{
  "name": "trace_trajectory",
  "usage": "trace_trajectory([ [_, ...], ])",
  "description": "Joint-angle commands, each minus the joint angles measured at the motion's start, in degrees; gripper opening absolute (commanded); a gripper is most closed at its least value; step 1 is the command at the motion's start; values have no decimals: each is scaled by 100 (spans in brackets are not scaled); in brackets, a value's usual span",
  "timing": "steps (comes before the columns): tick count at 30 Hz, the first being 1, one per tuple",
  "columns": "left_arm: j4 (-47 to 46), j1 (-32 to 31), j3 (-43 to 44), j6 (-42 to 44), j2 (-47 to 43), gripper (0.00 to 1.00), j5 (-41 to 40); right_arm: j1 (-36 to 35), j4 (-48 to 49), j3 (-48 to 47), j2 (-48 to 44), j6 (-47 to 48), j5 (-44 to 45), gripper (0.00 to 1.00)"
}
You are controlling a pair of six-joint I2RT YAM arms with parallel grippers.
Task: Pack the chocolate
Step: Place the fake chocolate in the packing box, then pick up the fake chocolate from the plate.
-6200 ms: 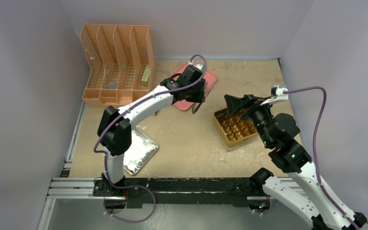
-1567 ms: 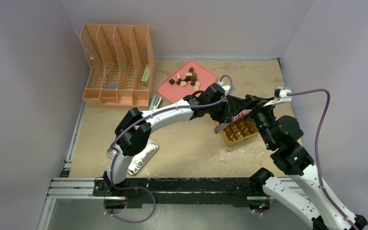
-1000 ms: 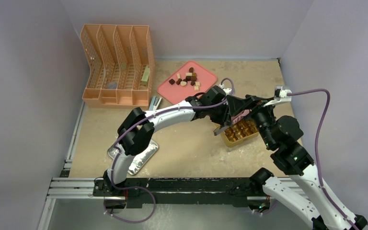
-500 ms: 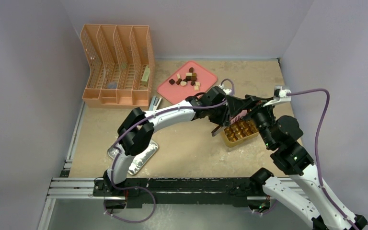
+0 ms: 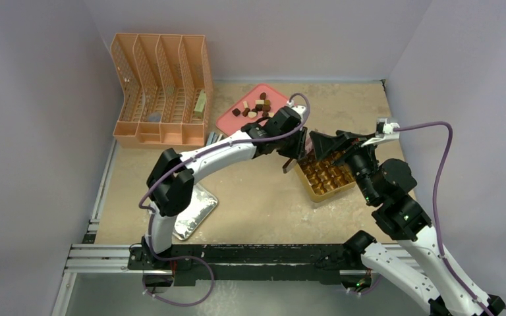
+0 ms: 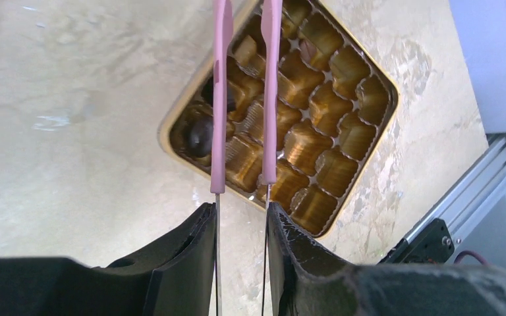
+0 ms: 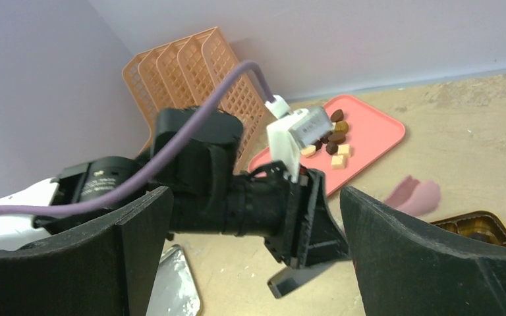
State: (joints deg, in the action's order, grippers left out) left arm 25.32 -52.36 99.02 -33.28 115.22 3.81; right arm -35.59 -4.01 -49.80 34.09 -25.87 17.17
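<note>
My left gripper (image 6: 240, 207) is shut on pink-tipped tongs (image 6: 219, 99), whose two arms stand a little apart with nothing seen between them; their tips run off the top of the left wrist view. They hang over the back-left corner of the gold gridded box (image 6: 393, 99), where a dark chocolate (image 6: 199, 135) lies in a corner cell. More chocolate (image 5: 258, 108) lies loose on the pink tray (image 5: 288, 105), also in the right wrist view (image 7: 333, 138). From above, the left gripper (image 5: 290, 157) is just left of the box (image 5: 316, 195). My right gripper (image 5: 333, 141) stands wide open above the box.
An orange file organizer (image 5: 161, 89) stands at the back left. A foil tray (image 5: 194, 210) lies by the left arm's base. A small metal item (image 5: 212, 138) sits between organizer and pink tray. Walls close the table on three sides.
The left arm has drawn back to the left and away from over the box, toward the pink tray, carrying the tongs. The right arm has not moved.
</note>
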Motion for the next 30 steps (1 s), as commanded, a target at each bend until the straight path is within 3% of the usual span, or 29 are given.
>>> trace_trajectory([
  [1, -35, 202, -115, 93, -662, 30, -362, 11, 201, -166, 14, 58, -46, 99],
  [15, 651, 1089, -458, 102, -1081, 31, -1632, 13, 15, -118, 245, -19, -348, 99],
  [30, 1282, 1342, 223, 232, -184, 31, -1915, 16, -136, -142, 120, 7, -301, 99],
])
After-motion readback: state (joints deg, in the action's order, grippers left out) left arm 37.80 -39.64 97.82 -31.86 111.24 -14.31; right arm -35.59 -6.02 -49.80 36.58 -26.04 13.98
